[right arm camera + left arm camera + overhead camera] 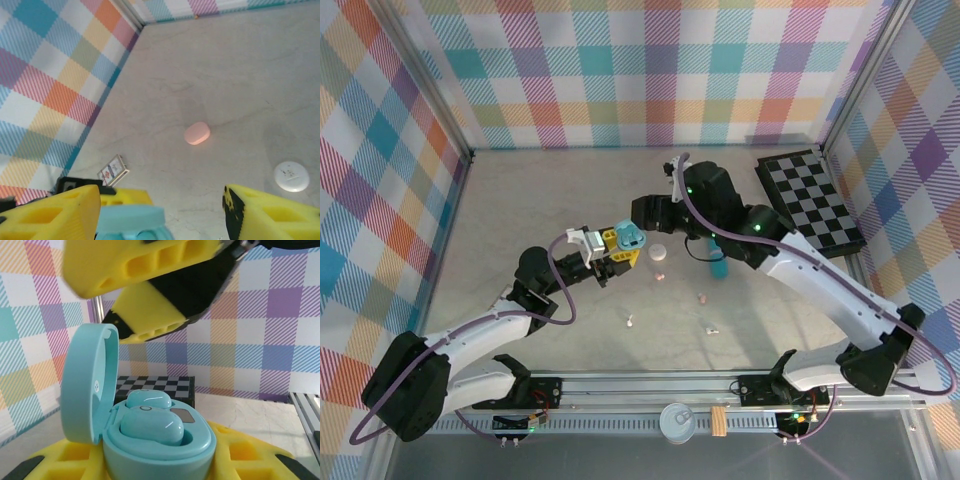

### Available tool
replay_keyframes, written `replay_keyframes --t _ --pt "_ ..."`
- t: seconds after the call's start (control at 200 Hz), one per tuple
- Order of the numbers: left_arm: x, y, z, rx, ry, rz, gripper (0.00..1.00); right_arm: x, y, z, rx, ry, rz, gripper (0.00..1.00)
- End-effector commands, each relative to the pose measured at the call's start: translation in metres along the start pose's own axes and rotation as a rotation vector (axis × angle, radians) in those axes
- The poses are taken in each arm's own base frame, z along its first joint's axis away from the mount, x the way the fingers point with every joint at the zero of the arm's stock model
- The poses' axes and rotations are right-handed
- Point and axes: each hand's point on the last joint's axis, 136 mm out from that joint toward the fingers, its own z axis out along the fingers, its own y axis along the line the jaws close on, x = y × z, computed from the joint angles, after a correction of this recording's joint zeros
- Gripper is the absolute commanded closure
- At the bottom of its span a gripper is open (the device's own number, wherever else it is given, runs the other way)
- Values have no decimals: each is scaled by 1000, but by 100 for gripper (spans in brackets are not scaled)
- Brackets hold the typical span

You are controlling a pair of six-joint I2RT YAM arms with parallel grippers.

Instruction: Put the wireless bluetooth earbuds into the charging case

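Plaid walls, grey tabletop. Blue earbuds both seated in open teal charging case, pinched in left jaws. Right jaws spread wide just above, holding nothing. Pink earbud, white case loose on tabletop. Advice: raise right arm straight up, avoid lid.

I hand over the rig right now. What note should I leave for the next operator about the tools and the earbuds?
Left tool: shut on the blue case, whose lid is open.
Right tool: open just above that case, holding nothing.
Done: both blue earbuds sit in the case.
Left: likely closing the lid. Then the loose earbuds on the table, with the pink case and the white case lying there.
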Motion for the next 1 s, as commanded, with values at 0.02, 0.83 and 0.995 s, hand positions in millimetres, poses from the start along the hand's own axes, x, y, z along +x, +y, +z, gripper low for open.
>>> replay_keyframes --t 0.02,0.83,0.995 --pt "-25 -6 1 26 -50 68 75 5 -1 1 13 46 10 32" --pt "-55 -2 7 -4 -170 -2 75 31 21 -36 -519 116 472 27" --pt "-55 -3 13 0 -176 -10 75 35 32 -25 -632 171 545 29"
